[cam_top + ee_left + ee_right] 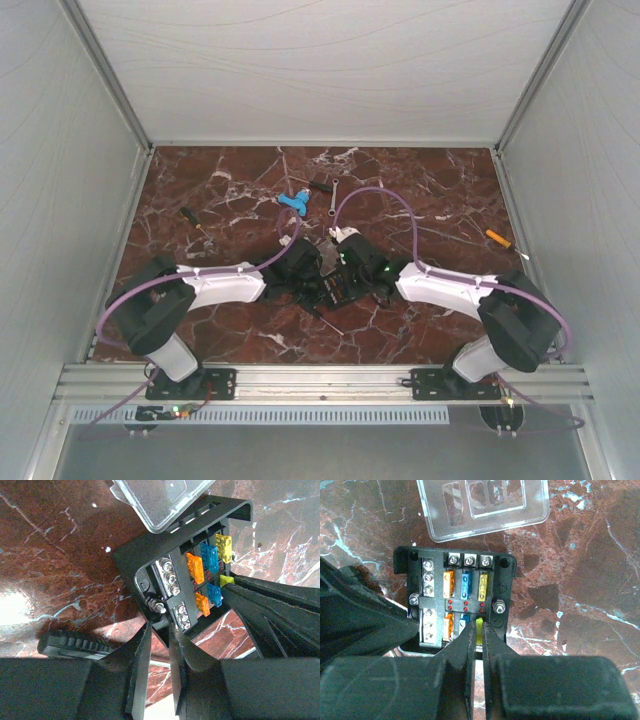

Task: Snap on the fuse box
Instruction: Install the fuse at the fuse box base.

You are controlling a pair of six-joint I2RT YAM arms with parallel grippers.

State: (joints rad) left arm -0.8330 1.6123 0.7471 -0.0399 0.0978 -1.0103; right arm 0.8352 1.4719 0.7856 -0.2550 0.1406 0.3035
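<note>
Dark red marble table (220, 190) lies under both arms. Right at the tip of the right pincer (479, 635) sits the fuse box (420, 600), open side up and almost square. That pincer is closed tight on a thin yellow fuse (479, 625) standing in the box's near row. The left pincer (159, 645) is nearly closed and seems to pinch the box's edge from the side. Just past the box, away from the right pincer, lies the clear lid (482, 510), not touching it.

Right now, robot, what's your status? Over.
Left tool clamped on fuse box edge. Right tool shut on yellow fuse, over the box. Clear lid off, beside box. Right tool in lid's way.
</note>
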